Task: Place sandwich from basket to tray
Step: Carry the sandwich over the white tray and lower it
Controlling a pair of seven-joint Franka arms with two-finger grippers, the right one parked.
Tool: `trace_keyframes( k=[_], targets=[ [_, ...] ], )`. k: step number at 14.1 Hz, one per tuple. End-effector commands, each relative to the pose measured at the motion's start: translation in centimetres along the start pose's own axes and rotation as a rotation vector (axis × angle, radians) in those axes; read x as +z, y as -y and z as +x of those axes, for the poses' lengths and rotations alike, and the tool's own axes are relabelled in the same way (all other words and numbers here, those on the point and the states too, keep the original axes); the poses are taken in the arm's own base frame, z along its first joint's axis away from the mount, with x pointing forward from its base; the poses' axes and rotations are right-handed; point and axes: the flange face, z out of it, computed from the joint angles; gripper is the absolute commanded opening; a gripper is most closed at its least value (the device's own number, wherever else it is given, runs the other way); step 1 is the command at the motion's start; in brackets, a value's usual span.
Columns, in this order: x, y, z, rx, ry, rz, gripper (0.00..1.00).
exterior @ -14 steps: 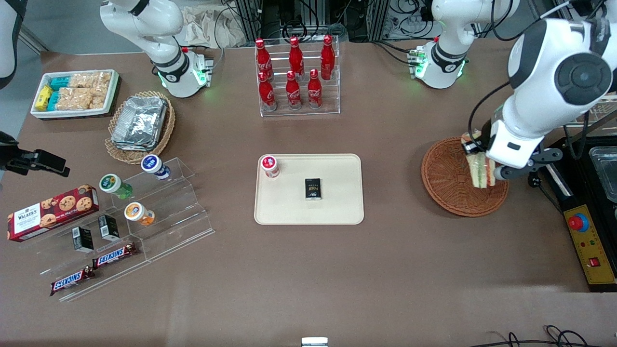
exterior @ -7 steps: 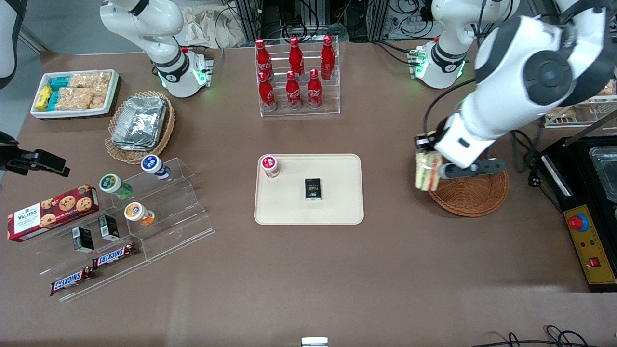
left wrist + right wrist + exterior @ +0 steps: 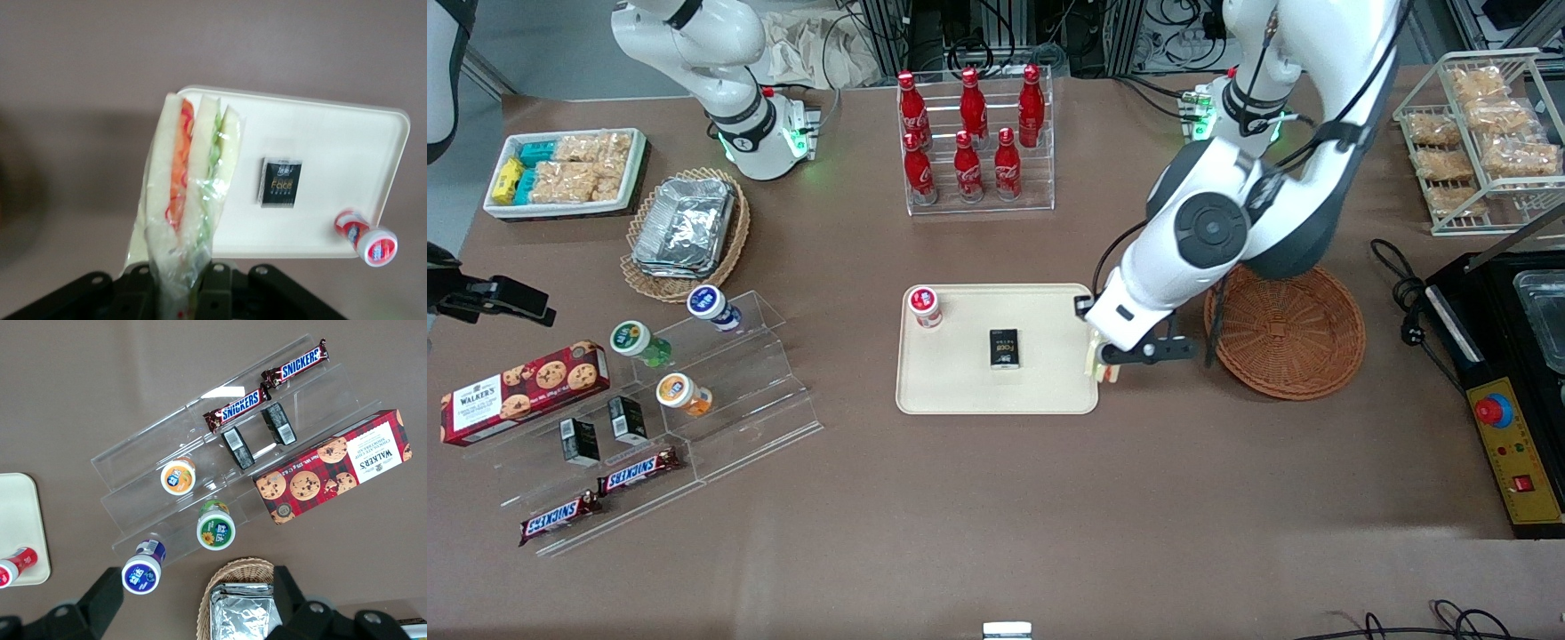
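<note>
A wrapped triangular sandwich [image 3: 190, 180] with orange and green filling is held in my left gripper [image 3: 180, 288], which is shut on its narrow end. In the front view the gripper [image 3: 1100, 356] hangs over the edge of the beige tray [image 3: 1040, 378] that faces the basket. Only a sliver of the sandwich [image 3: 1091, 362] shows under the arm there. The reddish-brown wicker basket [image 3: 1285, 333] stands beside the tray, toward the working arm's end, with nothing in it. In the left wrist view the tray [image 3: 333, 130] lies under the sandwich.
On the tray lie a small black packet [image 3: 1005, 348] and a red-capped little bottle [image 3: 925, 306]. A clear rack of red cola bottles [image 3: 974, 142] stands farther from the front camera. A control box with a red button [image 3: 1507, 444] sits by the basket.
My left gripper has carried the sandwich down from over the basket and sideways to the tray's edge. The basket is left bare.
</note>
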Motion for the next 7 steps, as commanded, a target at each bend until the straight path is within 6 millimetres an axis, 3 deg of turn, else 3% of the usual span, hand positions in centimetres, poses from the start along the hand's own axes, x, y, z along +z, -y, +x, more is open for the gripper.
trace_keyframes(
  k=[1, 4, 7],
  targets=[
    [4.6, 0.3, -1.1, -0.034, -0.076, -0.039, 0.0],
    [11.5, -0.8, -0.8, -0.063, -0.111, -0.027, 0.0],
    [16.0, -1.9, -2.0, -0.057, -0.147, 0.045, 0.0]
  ],
)
